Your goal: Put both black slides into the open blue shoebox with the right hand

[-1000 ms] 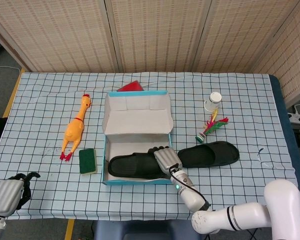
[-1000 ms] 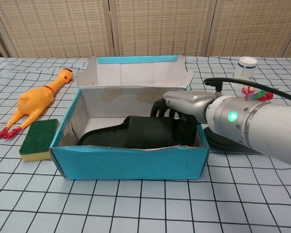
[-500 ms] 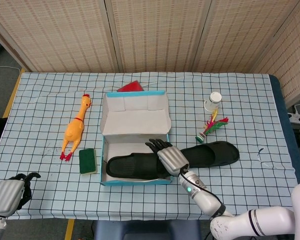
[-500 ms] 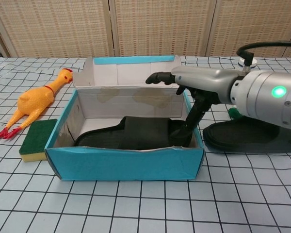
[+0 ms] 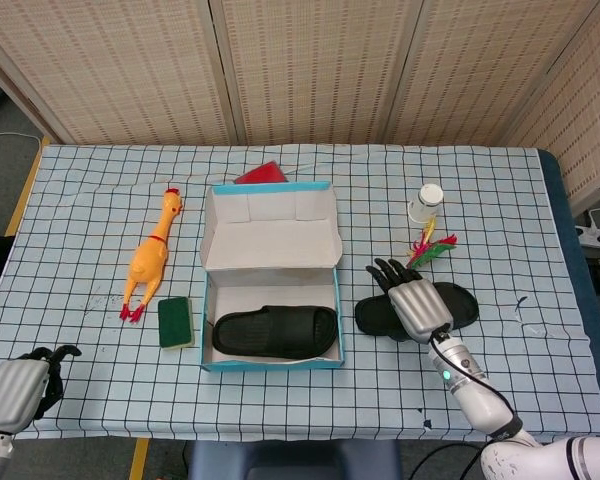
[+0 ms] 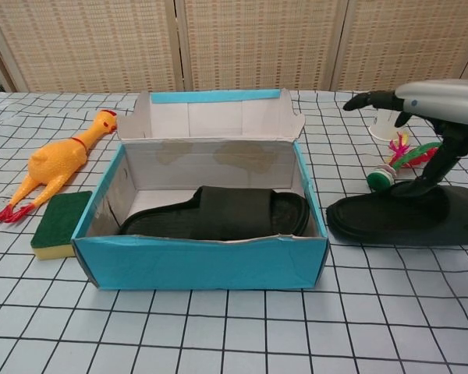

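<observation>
We have 1 slide in the blue shoebox at center; our right hand, released, hovers over slide 2 at right, needing a grasp next.

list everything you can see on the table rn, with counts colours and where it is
shoebox: 1, blue outside, white inside, open, table centre
slide in box: 1, black, lying inside the shoebox
slide on table: 1, black, right of the shoebox, under the right hand
rubber chicken: 1, yellow-orange, left of the shoebox
sponge: 1, green and yellow, by the box's front left corner
red object: 1, red, behind the box lid, mostly hidden
small bottle: 1, white, far right
feathered toy: 1, red, green, yellow, in front of the bottle
table: 1, checked cloth
left hand: 1, grey and black, front left edge, fingers curled, holding nothing
right hand: 1, grey and black, fingers spread over the slide on table
</observation>
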